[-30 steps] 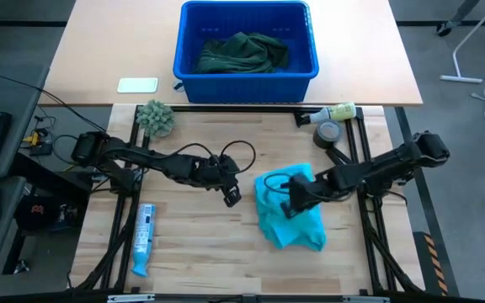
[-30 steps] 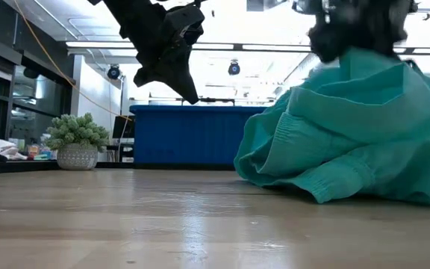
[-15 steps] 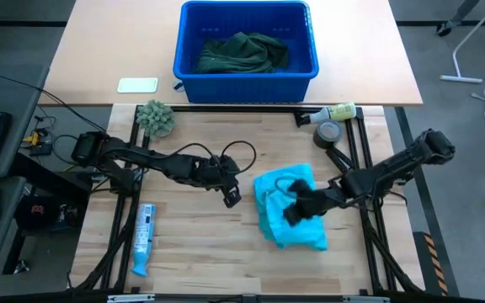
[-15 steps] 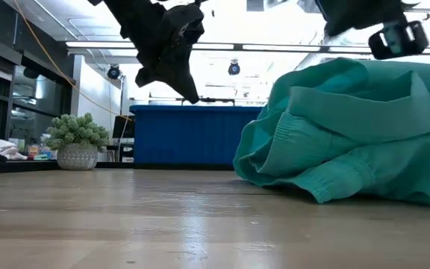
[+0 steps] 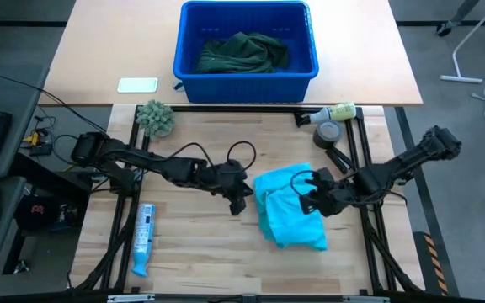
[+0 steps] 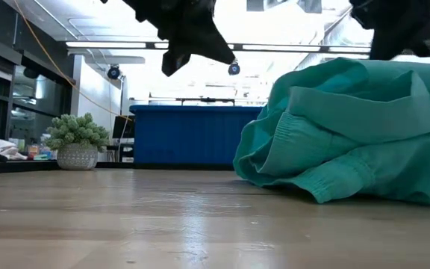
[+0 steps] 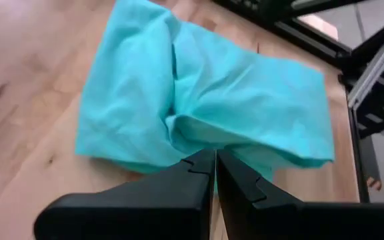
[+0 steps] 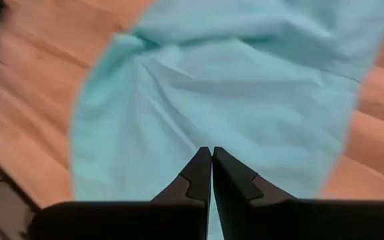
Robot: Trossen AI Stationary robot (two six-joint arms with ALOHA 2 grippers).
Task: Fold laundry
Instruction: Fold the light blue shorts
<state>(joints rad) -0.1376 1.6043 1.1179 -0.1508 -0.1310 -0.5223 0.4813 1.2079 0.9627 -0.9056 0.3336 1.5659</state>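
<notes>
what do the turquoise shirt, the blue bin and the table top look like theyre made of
Turquoise shirt: soft woven or knit cloth, matte; it slumps in loose folds and shows a gathered hem in the low view.
Blue bin: looks like moulded plastic, with smooth rigid walls and a slight sheen.
Table top: light wood, likely sealed planks; grain lines and seams show, with a faint gloss at table height.

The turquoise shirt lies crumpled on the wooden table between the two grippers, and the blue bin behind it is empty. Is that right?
Not quite. The blue bin is not empty: the high view shows a dark green garment bunched inside it. The rest holds: the turquoise shirt lies crumpled on the wooden table, between the left gripper and the right gripper.
</notes>
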